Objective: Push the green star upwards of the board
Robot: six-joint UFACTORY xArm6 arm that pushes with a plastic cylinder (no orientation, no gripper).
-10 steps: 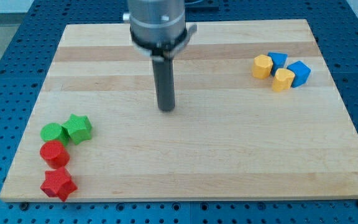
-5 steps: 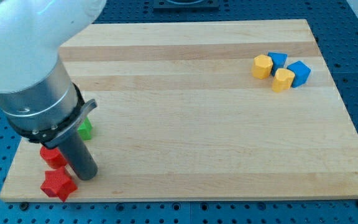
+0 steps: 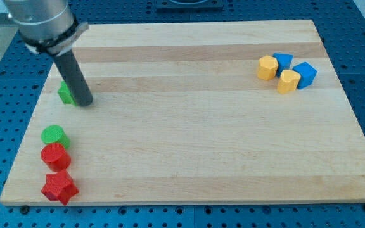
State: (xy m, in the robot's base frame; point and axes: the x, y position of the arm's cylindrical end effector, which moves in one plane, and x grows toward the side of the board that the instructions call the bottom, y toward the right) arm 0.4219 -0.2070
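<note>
The green star point(image 3: 66, 94) lies near the board's left edge, in the upper half, partly hidden behind my rod. My tip point(image 3: 83, 102) rests on the board touching the star's right lower side. A green cylinder point(image 3: 54, 135), a red cylinder point(image 3: 55, 156) and a red star point(image 3: 59, 188) stay in a column at the lower left, well below the star.
Two yellow blocks point(image 3: 267, 67) point(image 3: 289, 81) and two blue blocks point(image 3: 284, 61) point(image 3: 305, 73) cluster at the upper right of the wooden board point(image 3: 201, 126). The arm's grey body point(image 3: 40, 22) hangs over the top left corner.
The green star has slid up the board, away from the green cylinder. My tip has moved from beside the red blocks at the lower left up to the star's side.
</note>
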